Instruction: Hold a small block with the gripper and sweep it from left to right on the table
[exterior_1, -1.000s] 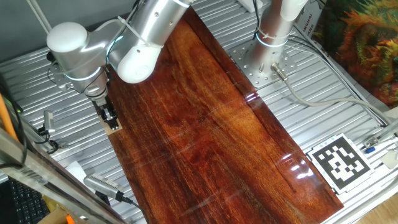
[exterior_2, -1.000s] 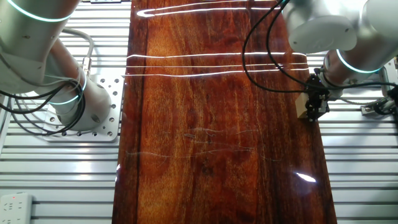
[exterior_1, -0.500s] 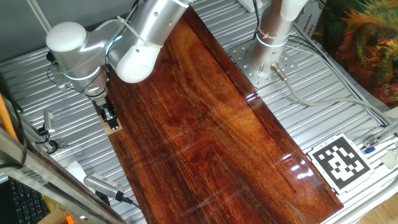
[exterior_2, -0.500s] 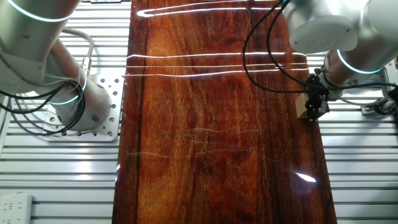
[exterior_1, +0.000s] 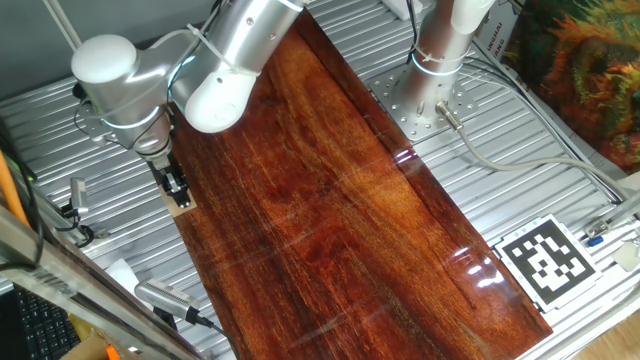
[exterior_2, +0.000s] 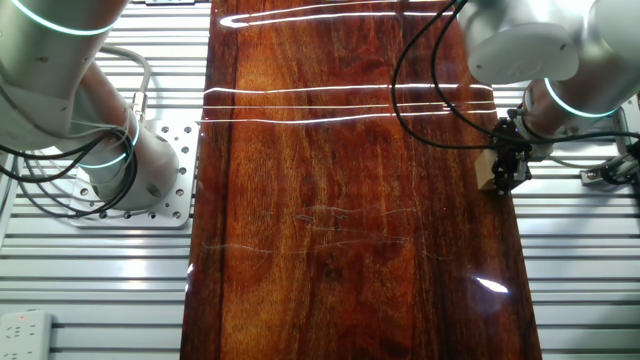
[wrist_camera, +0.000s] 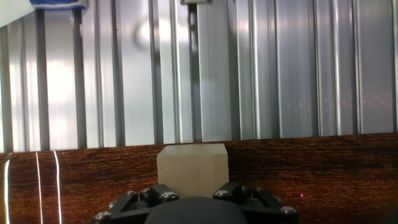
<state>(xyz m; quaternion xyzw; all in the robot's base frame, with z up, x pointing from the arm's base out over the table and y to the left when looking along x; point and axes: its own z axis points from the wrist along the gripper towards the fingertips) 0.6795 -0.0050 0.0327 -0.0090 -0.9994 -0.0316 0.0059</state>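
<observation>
The small block (exterior_1: 184, 204) is a light tan wooden cube at the left edge of the table (exterior_1: 350, 220), a glossy reddish-brown board. The gripper (exterior_1: 179, 192) points down and is shut on the block, which rests on the board. In the other fixed view the block (exterior_2: 486, 173) sits at the board's (exterior_2: 330, 200) right edge with the gripper (exterior_2: 504, 177) around it. In the hand view the block (wrist_camera: 191, 168) stands between the black fingers (wrist_camera: 142, 195) of the gripper (wrist_camera: 191, 193), right at the board's (wrist_camera: 311, 177) edge.
Ribbed grey metal (exterior_1: 80, 150) surrounds the board. A second arm's base (exterior_1: 440, 50) and its bolted plate (exterior_1: 425, 105) stand by the board's far side. A black-and-white marker tag (exterior_1: 548, 260) and cables (exterior_1: 520, 165) lie on the metal.
</observation>
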